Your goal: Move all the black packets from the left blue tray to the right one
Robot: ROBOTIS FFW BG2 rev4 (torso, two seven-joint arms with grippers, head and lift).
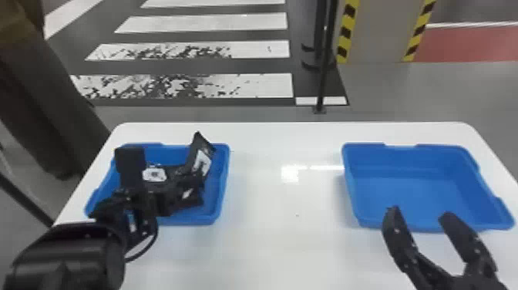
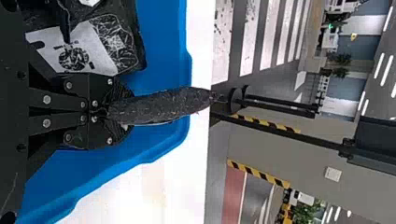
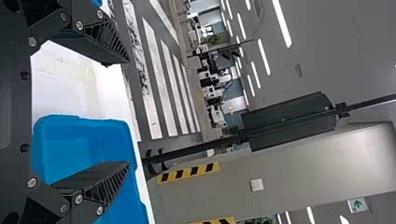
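In the head view my left gripper (image 1: 192,182) is over the left blue tray (image 1: 226,185), shut on a black packet (image 1: 201,156) that stands up from it. The left wrist view shows my left gripper (image 2: 112,111) closed around the lower end of that packet (image 2: 161,106). Other black packets with white labels (image 1: 154,173) lie in the left tray, partly hidden by the arm; one (image 2: 88,51) is beside the fingers. My right gripper (image 1: 420,216) stands open at the near edge of the right blue tray (image 1: 412,193); its fingers are wide apart around nothing in the right wrist view (image 3: 116,112).
Both trays stand on a white table (image 1: 285,216), with a wide stretch of tabletop between them. A black post (image 1: 325,65) rises from the floor behind the table. A person's legs are beyond the table's left side.
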